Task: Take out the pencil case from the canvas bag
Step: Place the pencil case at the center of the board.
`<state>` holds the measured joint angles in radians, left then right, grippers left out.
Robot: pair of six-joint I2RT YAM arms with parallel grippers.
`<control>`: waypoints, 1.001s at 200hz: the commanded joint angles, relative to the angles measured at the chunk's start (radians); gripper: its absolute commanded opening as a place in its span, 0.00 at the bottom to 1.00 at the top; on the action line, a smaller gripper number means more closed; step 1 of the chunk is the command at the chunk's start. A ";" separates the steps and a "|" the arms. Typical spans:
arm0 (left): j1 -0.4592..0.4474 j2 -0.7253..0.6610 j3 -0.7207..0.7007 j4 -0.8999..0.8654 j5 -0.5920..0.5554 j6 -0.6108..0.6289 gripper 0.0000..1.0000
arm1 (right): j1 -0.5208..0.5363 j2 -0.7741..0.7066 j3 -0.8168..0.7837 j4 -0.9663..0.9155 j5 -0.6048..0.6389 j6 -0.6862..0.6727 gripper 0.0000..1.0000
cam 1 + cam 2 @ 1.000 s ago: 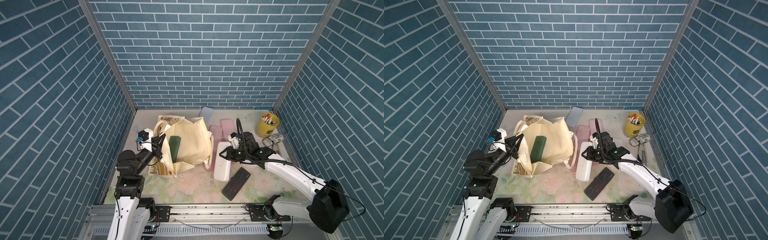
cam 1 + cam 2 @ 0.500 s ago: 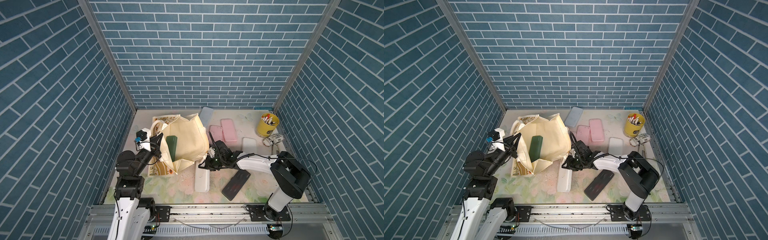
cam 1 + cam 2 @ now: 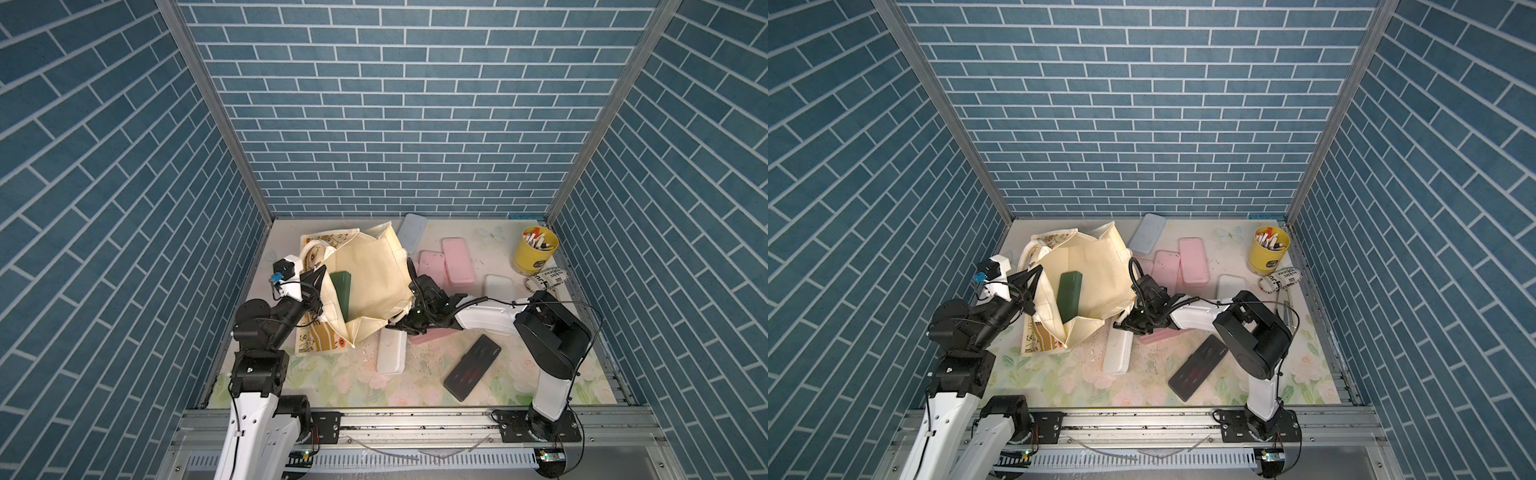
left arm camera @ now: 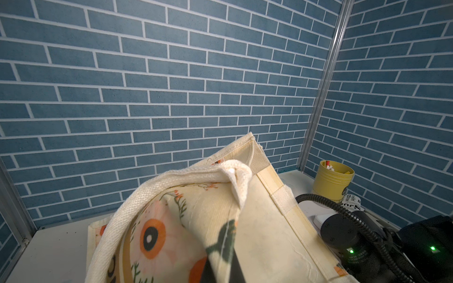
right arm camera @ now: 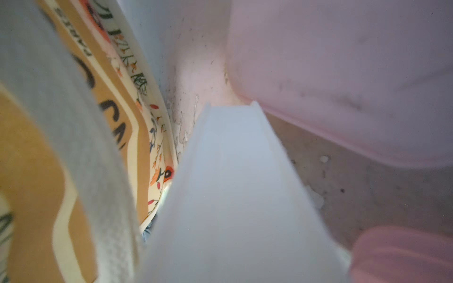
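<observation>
top view: left gripper (image 3: 316, 279) clamped on canvas bag (image 3: 374, 266) left rim, mouth open. green pencil case (image 3: 341, 291) inside, just right of it, long axis far-to-near. right gripper (image 3: 400, 326) outside bag's near right corner, above white case (image 3: 391, 351); jaw gap unreadable. you'd likely reach leftward over rim.

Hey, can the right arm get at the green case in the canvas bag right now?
Probably yes: the left gripper holds the canvas bag open, the green case lies uncovered inside, and the right gripper sits beside the bag's rim.
</observation>
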<state>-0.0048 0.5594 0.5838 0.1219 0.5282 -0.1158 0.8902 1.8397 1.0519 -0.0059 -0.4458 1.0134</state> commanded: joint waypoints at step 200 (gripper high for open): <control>0.004 -0.016 0.041 0.024 0.055 0.014 0.00 | 0.004 -0.568 0.056 -0.502 0.737 -0.191 0.45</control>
<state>-0.0048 0.5571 0.5922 0.1196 0.5446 -0.1143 0.8902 1.3270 1.0523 -0.4286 0.1436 0.8814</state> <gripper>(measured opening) 0.057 0.452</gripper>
